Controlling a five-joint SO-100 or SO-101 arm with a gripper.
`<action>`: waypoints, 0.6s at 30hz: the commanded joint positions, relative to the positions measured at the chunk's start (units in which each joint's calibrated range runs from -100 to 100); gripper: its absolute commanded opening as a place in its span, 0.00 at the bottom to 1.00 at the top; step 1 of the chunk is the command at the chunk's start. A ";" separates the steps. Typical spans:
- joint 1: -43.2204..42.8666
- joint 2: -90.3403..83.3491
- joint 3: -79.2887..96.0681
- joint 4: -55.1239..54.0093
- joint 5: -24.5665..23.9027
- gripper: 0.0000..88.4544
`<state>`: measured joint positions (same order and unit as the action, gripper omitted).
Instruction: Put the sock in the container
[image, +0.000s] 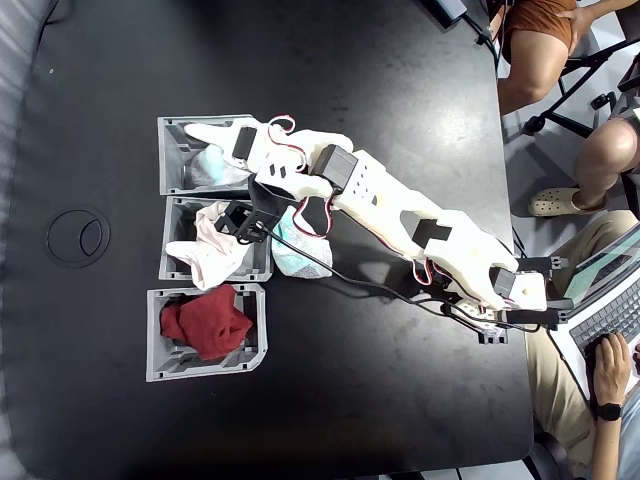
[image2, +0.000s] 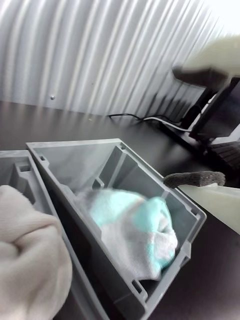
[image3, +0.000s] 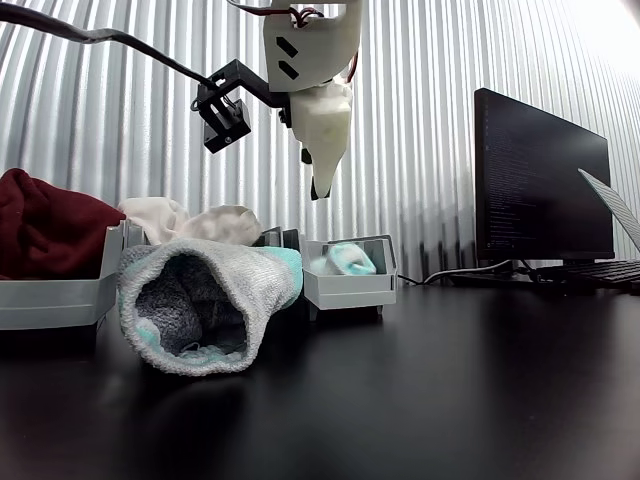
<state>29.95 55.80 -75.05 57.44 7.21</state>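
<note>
The sock (image2: 135, 232) is seen lying inside the container (image2: 187, 207), with the pincer (image3: 320, 170) above it, open and empty. Main risk judged: a finger catching the ribbed wall or snagging the sock on retreat and dragging it out. Nearby clutter: the bin with white cloth (image: 215, 245), a second mint sock (image: 298, 248) on the table (image: 380, 110), and the camera cable (image: 340, 275).

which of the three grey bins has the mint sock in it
The container at the top of the row in the fixed view, under the hand, holds the sock. The middle bin holds white cloth; the bottom bin holds red cloth.
</note>
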 joint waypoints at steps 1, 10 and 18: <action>1.42 -1.64 -2.77 -0.40 -0.38 0.39; -2.04 -9.33 -9.63 21.63 -0.38 0.35; -7.87 -19.62 -9.63 42.56 -0.26 0.08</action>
<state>22.86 42.40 -84.50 96.22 7.21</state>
